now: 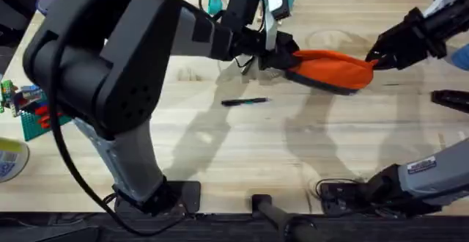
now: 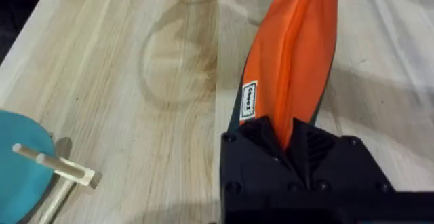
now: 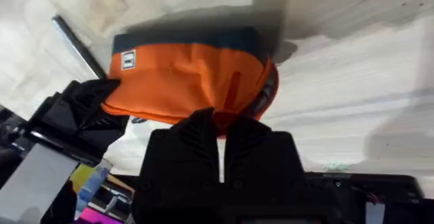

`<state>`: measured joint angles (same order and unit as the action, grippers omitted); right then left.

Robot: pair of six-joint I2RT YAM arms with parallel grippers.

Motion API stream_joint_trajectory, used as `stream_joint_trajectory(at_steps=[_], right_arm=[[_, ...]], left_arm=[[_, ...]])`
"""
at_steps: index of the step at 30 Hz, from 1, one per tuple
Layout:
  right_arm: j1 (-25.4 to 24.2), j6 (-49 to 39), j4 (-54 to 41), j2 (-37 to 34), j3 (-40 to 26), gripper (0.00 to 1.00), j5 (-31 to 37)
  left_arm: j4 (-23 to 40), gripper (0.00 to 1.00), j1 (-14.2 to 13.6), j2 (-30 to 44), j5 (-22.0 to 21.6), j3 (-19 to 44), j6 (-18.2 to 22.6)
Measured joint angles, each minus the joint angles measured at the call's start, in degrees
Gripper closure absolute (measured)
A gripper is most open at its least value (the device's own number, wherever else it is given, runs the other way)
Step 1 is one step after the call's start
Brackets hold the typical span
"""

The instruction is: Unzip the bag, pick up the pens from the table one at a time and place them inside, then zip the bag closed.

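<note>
The large light wood butcher-block table [image 1: 242, 147] is evenly and brightly lit from above. Soft grey shadows are cast onto it below the arms. The bulky dark left arm [image 1: 110, 59] is rendered large and slightly blurred near the overhead camera. The oblong orange fabric pouch [image 3: 190, 75] is smeared softly in the right wrist view.

A pale butcher-block worktop [image 1: 242, 154] with long plank seams takes even light, and soft shadows fall across its middle. Faint ring stains mark the far part. Beyond the far edge the room is dark.
</note>
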<state>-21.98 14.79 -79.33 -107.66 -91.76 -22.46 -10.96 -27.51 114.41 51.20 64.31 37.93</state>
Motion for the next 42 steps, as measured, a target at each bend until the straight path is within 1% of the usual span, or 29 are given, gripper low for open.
stream_joint_trajectory(at_steps=[7, 12, 17, 28, 42], right_arm=[[0.0, 0.0, -0.75, 0.0, -3.77, 0.96, -0.02], [0.0, 0.0, -0.87, 0.0, -4.91, 0.956, 0.18], [-0.15, -0.02, -0.92, 0.0, -5.16, 0.952, 0.44], [-2.18, -0.05, -2.13, 0.0, -5.18, 0.968, -0.5], [-2.32, -0.38, -2.19, 0.0, -5.2, 0.969, -0.5]], left_arm=[[-0.17, 0.958, -0.11, 0.0, 0.26, 0.0, -0.02], [-0.22, 0.958, -0.22, 0.0, 0.24, 0.0, 0.0], [-0.22, 0.958, -0.22, 0.0, 0.13, 0.0, 0.0], [-0.33, 0.958, -0.33, 0.0, 0.2, 0.0, 0.0], [-0.33, 0.958, -0.37, 0.0, 0.22, 0.0, 0.0]])
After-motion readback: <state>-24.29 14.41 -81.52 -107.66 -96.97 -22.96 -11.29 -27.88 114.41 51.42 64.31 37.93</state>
